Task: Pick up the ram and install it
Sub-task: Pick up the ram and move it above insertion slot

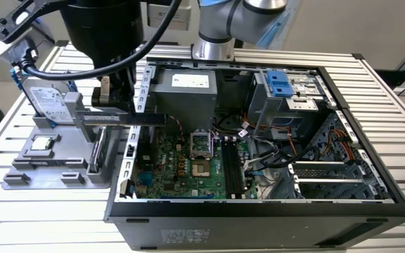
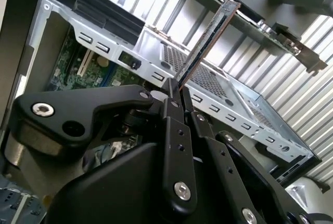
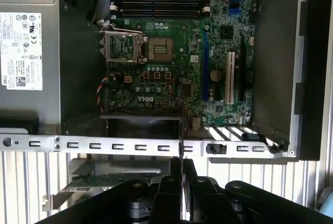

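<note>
Tool (image 2: 174,88) clenched on the ram (image 2: 207,44), the thin stick jutting edge-on past the fingertips, probably so its long edge stays free to meet a slot. You are holding it above the computer case's (image 3: 130,145) side wall. The motherboard (image 3: 171,73) and its black slots (image 3: 156,7) lie beyond.

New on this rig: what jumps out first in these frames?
The open computer case sits mid-table with its green motherboard exposed. At the case wall on the exterior view's left, the gripper is shut on the ram. Further left in that view, a grey holder carries a hard drive.
</note>
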`<action>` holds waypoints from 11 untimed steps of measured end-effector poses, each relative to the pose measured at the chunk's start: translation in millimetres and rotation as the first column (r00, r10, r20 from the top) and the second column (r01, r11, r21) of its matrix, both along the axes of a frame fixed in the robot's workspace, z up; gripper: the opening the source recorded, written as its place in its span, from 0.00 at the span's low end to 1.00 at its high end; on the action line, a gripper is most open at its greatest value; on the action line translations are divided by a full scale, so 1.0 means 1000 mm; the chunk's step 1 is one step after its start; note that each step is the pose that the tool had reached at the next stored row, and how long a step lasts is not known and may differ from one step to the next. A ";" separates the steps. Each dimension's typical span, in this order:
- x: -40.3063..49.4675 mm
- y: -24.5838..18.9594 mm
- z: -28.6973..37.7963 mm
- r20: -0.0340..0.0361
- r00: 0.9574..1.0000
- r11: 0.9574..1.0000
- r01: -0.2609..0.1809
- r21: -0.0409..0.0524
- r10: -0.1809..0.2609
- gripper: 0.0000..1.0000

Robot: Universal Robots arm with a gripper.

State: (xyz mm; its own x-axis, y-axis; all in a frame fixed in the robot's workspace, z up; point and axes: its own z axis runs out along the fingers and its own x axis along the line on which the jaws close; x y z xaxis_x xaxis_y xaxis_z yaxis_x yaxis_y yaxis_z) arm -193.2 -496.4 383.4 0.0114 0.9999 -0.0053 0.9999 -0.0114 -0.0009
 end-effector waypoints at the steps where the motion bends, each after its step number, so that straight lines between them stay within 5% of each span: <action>1: 0.0028 0.0000 0.0000 0.000 1.000 1.000 0.000 0.000 0.000 0.00; 11: 0.0330 0.0000 0.0000 0.000 1.000 1.000 0.000 0.000 0.000 0.00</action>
State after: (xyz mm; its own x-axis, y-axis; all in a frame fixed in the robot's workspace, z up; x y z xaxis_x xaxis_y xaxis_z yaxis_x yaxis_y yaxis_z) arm -160.2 -496.4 383.4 0.0119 0.9999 -0.0053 0.9999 -0.0119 -0.0014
